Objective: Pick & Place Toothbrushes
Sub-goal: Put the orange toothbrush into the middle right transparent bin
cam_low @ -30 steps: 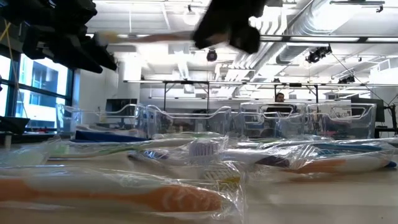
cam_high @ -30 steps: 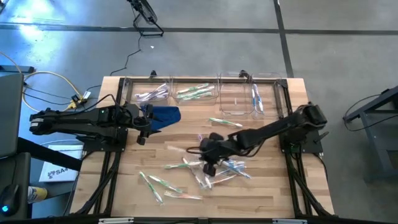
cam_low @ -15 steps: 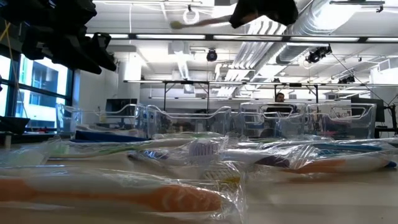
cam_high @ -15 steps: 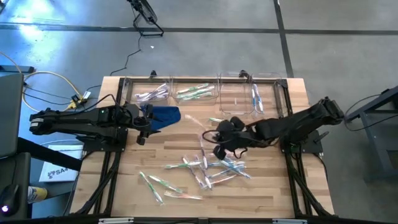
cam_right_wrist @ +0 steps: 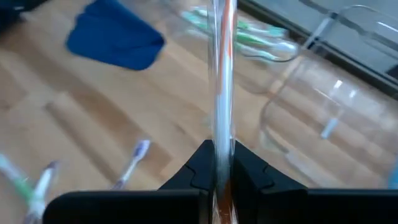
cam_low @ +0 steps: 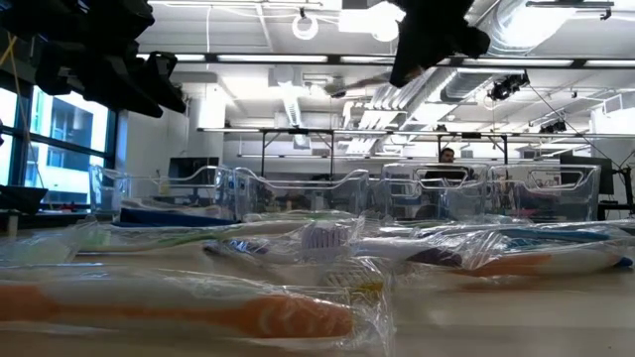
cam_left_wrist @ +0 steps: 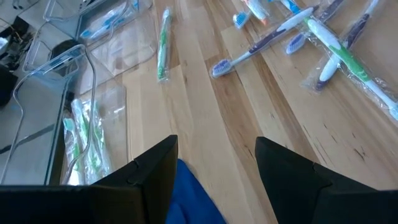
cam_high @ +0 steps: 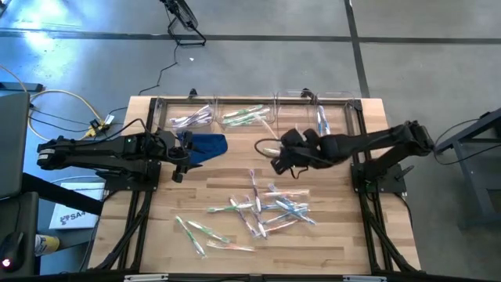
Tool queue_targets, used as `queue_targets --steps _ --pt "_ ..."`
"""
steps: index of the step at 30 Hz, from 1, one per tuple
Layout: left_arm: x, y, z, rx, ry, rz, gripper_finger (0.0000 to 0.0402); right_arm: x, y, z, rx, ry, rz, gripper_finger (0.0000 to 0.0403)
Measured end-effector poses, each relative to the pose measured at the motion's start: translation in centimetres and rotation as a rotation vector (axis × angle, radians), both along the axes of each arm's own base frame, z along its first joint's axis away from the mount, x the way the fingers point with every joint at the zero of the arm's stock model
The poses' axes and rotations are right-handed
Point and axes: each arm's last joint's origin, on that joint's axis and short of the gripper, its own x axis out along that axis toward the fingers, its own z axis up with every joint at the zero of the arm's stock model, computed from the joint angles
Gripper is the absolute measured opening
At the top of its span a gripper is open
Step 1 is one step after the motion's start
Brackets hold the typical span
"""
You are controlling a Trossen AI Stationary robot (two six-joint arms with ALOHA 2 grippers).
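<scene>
Right gripper [cam_right_wrist: 219, 163] has its fingers clamped on a wrapped toothbrush [cam_right_wrist: 221, 81], long axis running straight out ahead of them, orange showing in the wrist view. From above, that gripper [cam_high: 275, 159] hangs over mid-tabletop, the bins [cam_high: 297, 125] just off at twelve o'clock; this arm is nearer. The loose pile [cam_high: 262, 207] lies at six. Left gripper [cam_high: 177, 153] waits at nine by the cloth [cam_high: 205, 146], fingers apart.

A blue cloth [cam_high: 205, 146] lies near clear bins [cam_high: 297, 125] on the wooden table [cam_high: 329, 235].
</scene>
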Motion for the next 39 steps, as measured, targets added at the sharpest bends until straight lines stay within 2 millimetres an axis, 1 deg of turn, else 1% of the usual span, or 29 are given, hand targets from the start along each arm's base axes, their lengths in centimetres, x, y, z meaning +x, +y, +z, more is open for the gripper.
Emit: queue_targets --steps 8,11,17,24,28,34,39 --pt "0.0 0.0 0.0 0.000 0.000 0.000 0.0210 -1.1 -3.9 -0.6 0.012 0.132 -0.122 0.0021" --pt "0.0 0.0 0.0 0.000 0.000 0.000 0.0210 -1.5 -5.3 -0.7 0.041 0.170 -0.158 0.0021" --pt "0.0 0.0 0.0 0.000 0.000 0.000 0.0210 -2.0 -8.1 -0.9 0.110 0.210 -0.175 0.0021" --pt "0.0 0.0 0.0 0.000 0.000 0.000 0.0210 -2.8 -10.8 -1.0 0.202 0.226 -0.186 0.0021" --pt "0.0 0.0 0.0 0.000 0.000 0.000 0.0210 -3.2 -12.0 -1.1 0.222 0.228 -0.206 0.0021" --pt "0.0 0.0 0.0 0.000 0.000 0.000 0.0210 -3.7 -13.2 -1.2 0.268 0.226 -0.212 0.0021" --pt "0.0 0.0 0.0 0.000 0.000 0.000 0.0210 -4.4 -13.7 -2.6 0.286 0.272 -0.239 0.0021"
